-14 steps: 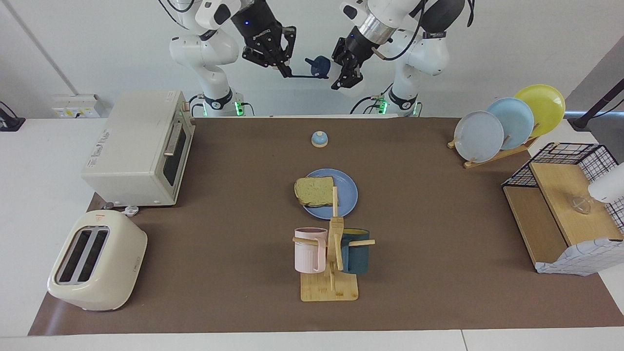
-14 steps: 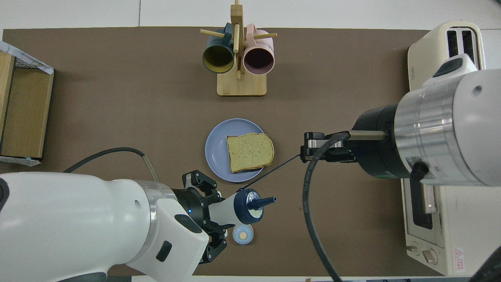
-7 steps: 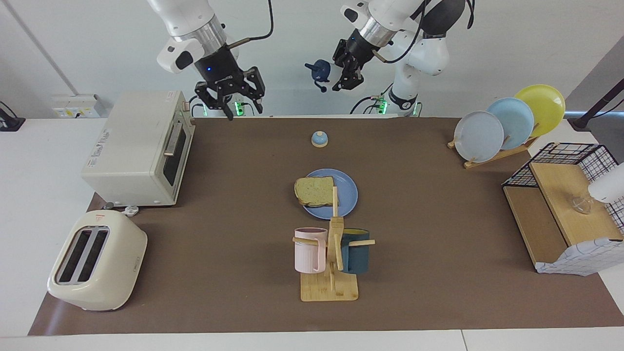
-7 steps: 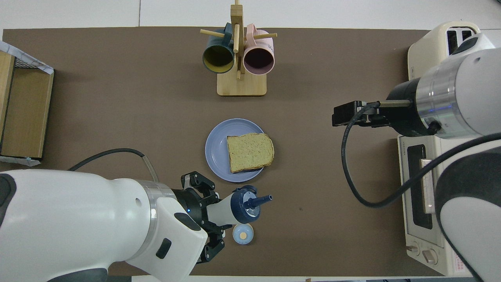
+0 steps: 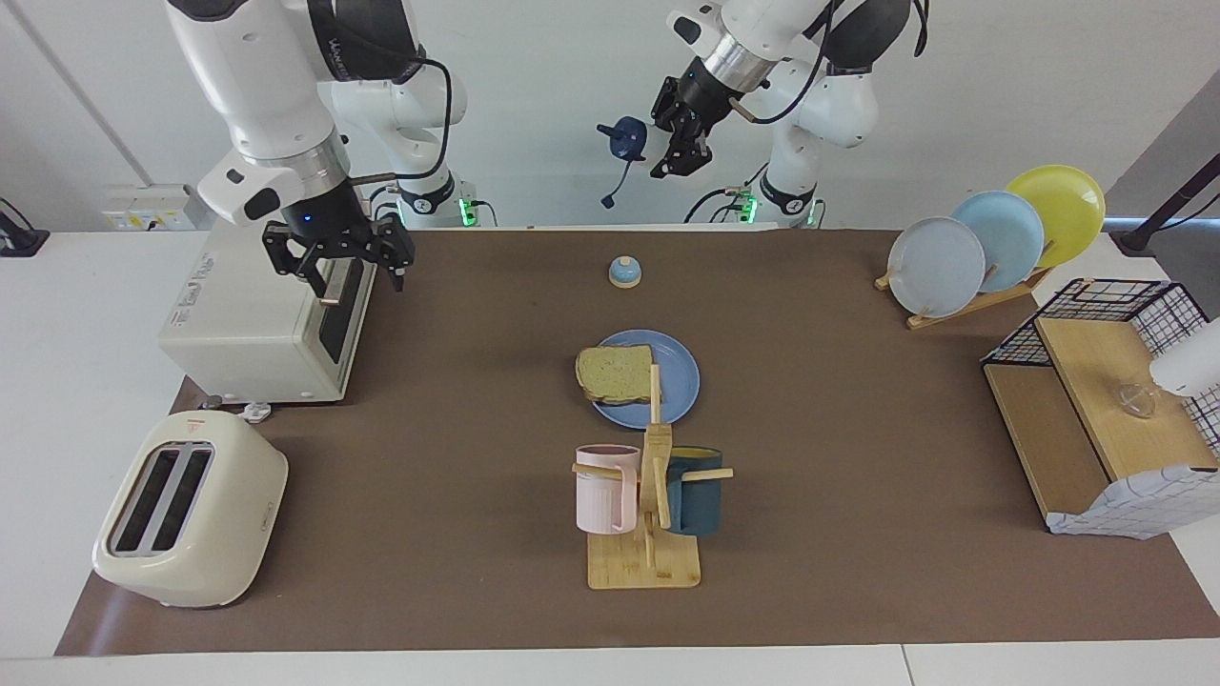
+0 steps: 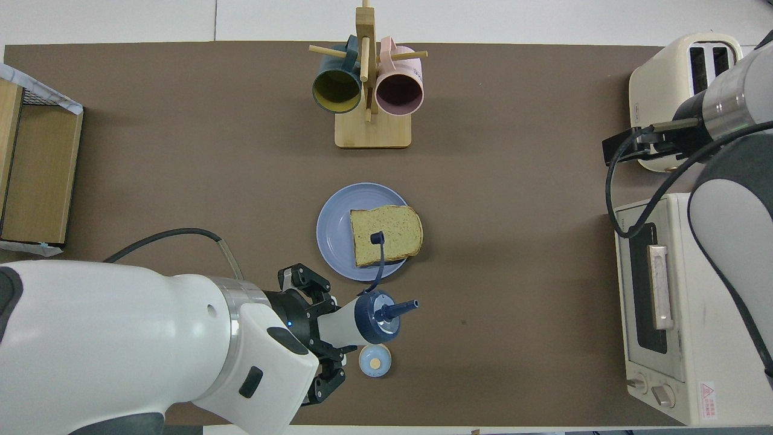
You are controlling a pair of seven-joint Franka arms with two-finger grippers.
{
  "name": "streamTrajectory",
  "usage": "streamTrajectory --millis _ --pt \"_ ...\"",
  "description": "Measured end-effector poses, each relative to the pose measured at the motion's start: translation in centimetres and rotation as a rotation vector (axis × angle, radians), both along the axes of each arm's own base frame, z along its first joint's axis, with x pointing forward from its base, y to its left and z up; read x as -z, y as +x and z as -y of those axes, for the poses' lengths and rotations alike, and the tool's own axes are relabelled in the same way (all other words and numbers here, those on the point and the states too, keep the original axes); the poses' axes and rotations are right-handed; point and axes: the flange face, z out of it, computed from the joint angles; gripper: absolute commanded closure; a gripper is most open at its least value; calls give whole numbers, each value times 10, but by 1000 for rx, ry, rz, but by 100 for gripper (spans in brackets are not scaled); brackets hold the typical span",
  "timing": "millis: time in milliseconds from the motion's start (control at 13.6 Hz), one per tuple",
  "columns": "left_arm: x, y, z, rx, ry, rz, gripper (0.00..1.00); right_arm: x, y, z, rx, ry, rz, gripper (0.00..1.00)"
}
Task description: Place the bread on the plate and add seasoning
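The bread (image 5: 613, 373) lies on the blue plate (image 5: 673, 384), on the half toward the right arm's end, its crust just past the rim. My left gripper (image 5: 681, 144) is shut on the seasoning (image 5: 628, 139), held tilted high above the bell. Its navy cap points toward the right arm and a tethered lid dangles below it. In the overhead view the seasoning (image 6: 365, 315) in my left gripper (image 6: 329, 327) sits just short of the plate (image 6: 336, 225), and the dangling lid overlaps the bread (image 6: 395, 232). My right gripper (image 5: 355, 283) hangs open and empty near the toaster oven and the toaster.
A small blue-topped bell (image 5: 624, 272) stands nearer to the robots than the plate. A wooden mug rack (image 5: 648, 534) with two mugs stands farther out. A toaster oven (image 5: 257, 305) and a toaster (image 5: 191, 510) fill the right arm's end. A plate rack (image 5: 991, 238) and a wire basket (image 5: 1144, 314) stand at the left arm's end.
My right gripper let go of the seasoning's tethered lid, opened, and swung away and down to the toaster oven. The lid now dangles loose. My left gripper kept hold of the seasoning.
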Motion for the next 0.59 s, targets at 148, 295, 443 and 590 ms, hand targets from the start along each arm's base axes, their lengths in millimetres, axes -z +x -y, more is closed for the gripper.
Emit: streamTrajectory --millis 148,295,443,590 --pt "1 0 -1 0 6 4 100 12 17 10 -11 -22 -11 0" --pt "3 1 -2 2 23 15 100 17 25 21 -3 -23 -17 0" --pt "6 3 -4 5 54 34 100 16 26 36 15 -26 -14 0" --pt "12 6 -4 8 87 52 100 17 26 44 26 -28 -17 0"
